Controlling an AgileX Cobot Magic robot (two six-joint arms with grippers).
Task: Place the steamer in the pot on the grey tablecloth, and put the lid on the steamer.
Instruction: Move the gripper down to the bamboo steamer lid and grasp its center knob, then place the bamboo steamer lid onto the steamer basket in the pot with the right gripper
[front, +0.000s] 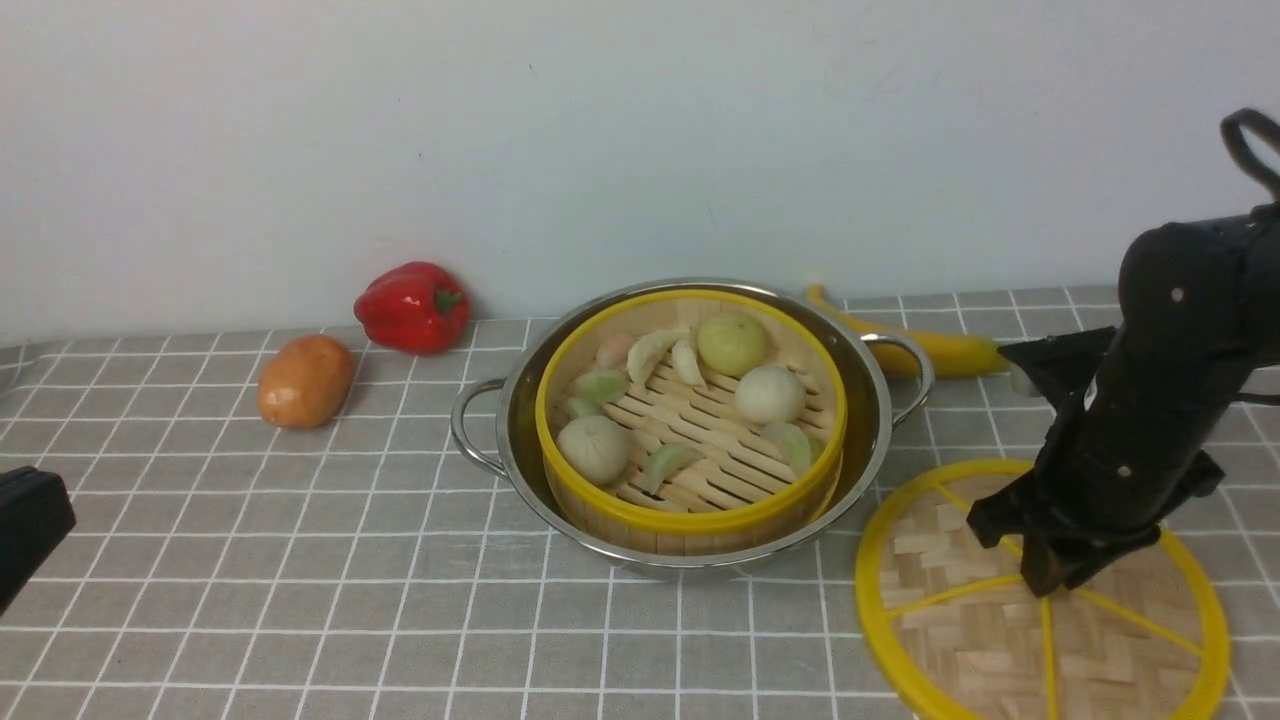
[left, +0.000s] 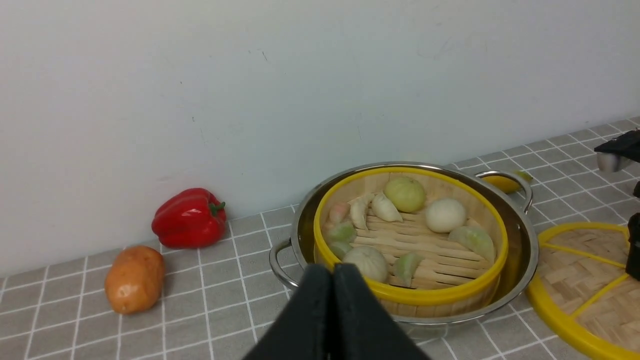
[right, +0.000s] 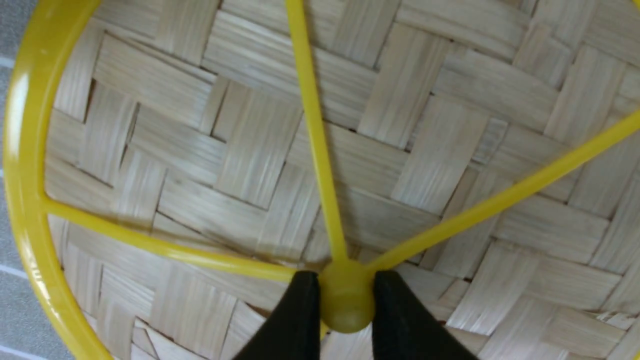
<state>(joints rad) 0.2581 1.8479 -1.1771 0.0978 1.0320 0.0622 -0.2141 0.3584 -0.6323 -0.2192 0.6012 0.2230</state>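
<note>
The bamboo steamer (front: 690, 410) with buns and dumplings sits inside the shiny steel pot (front: 870, 430) on the grey tablecloth (front: 300, 560); both also show in the left wrist view, steamer (left: 410, 235) in pot (left: 520, 250). The woven lid (front: 960, 610) lies flat on the cloth to the pot's right. My right gripper (front: 1050, 580) stands over the lid's middle, its black fingers (right: 300, 310) closed on the yellow hub (right: 346, 297). My left gripper (left: 332, 280) is shut and empty, held back at the pot's near-left side; only a black edge of it (front: 30, 520) shows in the front view.
A red bell pepper (front: 412, 306) and a potato (front: 304, 381) lie at the back left near the wall. A banana (front: 940, 345) lies behind the pot's right handle. The lid reaches the front right edge of the front view.
</note>
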